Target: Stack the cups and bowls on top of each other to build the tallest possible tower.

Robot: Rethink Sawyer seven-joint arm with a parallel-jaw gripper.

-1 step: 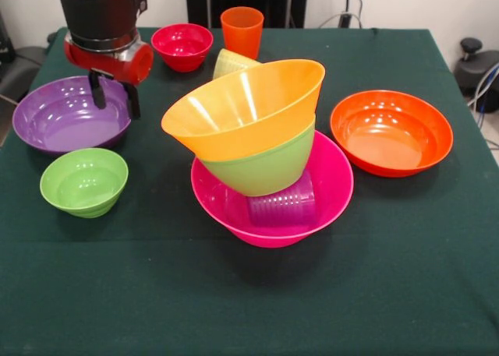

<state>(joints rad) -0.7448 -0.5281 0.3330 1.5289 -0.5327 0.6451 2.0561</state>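
A tilted tower stands mid-table. Its base is the large pink bowl [331,181], with the purple cup [282,204] lying on its side inside. A green bowl [269,167] and a yellow-orange bowl [242,111] lean on top. Behind the tower peeks the yellow cup [228,60]; the orange cup [242,30] stands upright beyond it, beside the small red bowl [182,44]. The large purple bowl [66,116] sits at the left, the small green bowl [83,181] in front of it, the orange-red bowl [391,134] at the right. My gripper [115,96] hangs open and empty over the purple bowl's right rim.
A dark green cloth [249,309] covers the table; its edges run along the left and right sides. A black knob and cables [474,60] lie off the table at the right.
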